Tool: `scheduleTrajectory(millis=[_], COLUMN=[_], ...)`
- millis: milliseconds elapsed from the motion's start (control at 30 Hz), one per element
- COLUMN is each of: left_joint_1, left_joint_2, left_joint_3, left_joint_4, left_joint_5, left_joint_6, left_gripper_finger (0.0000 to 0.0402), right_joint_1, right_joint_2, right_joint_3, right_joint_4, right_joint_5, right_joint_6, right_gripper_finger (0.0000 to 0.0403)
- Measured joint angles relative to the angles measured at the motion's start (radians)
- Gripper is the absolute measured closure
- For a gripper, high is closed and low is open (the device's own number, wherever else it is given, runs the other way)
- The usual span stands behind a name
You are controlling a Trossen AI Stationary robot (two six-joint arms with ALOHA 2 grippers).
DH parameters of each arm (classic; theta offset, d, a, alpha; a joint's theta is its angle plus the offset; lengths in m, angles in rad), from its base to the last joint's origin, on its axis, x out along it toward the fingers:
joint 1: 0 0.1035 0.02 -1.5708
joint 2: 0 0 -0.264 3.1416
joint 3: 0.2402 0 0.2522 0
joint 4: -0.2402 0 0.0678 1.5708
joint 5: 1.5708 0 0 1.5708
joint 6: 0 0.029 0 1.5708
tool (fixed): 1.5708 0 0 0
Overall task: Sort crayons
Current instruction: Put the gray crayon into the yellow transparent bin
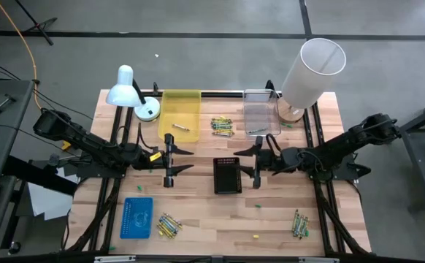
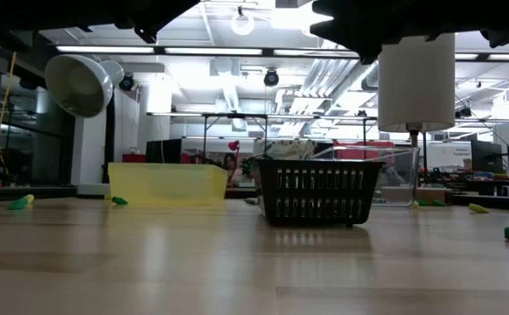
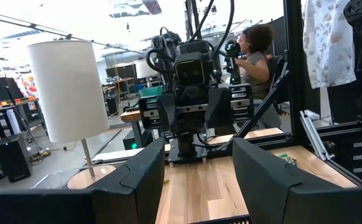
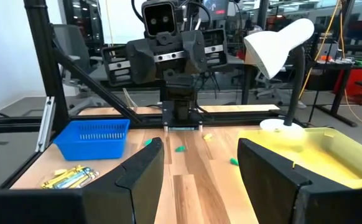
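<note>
Sorting is barely begun: both the left gripper (image 1: 171,155) and right gripper (image 1: 255,161) hang released and empty beside the black basket (image 1: 227,175), while crayons (image 1: 222,126) lie in loose table clusters, though one apparently sits in the yellow tray (image 1: 180,113).

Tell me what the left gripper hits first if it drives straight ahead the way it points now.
Probably the black basket. The left gripper points across the table at the right gripper, jaws open, and the basket sits between them; if the left gripper passes above it, the right gripper comes next.
</note>
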Motion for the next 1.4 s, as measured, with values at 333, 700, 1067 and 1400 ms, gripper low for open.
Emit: scheduleTrajectory(millis=[333, 700, 1067, 1400], left_joint_1=[0.0, 0.0, 0.0, -0.011], left_joint_2=[0.0, 0.0, 0.0, 0.0], left_joint_3=[0.0, 0.0, 0.029, 0.07], left_joint_4=[0.0, -0.03, -0.026, -0.03], left_joint_5=[0.0, 0.07, -0.017, -0.045], left_joint_6=[-0.005, -0.043, -0.026, 0.018], left_gripper_finger=[0.0227, 0.0227, 0.0227, 0.0227], right_joint_1=[0.0, 0.0, -0.072, -0.41], right_joint_2=[0.0, 0.0, 0.001, 0.275], right_joint_3=[0.0, 0.0, 0.084, 0.618], right_joint_4=[0.0, 0.0, -0.176, -1.062], right_joint_5=[0.001, 0.001, 0.247, 0.038], right_joint_6=[0.0, -0.001, 0.125, 0.295], right_gripper_finger=[0.0203, 0.0203, 0.0203, 0.0203])
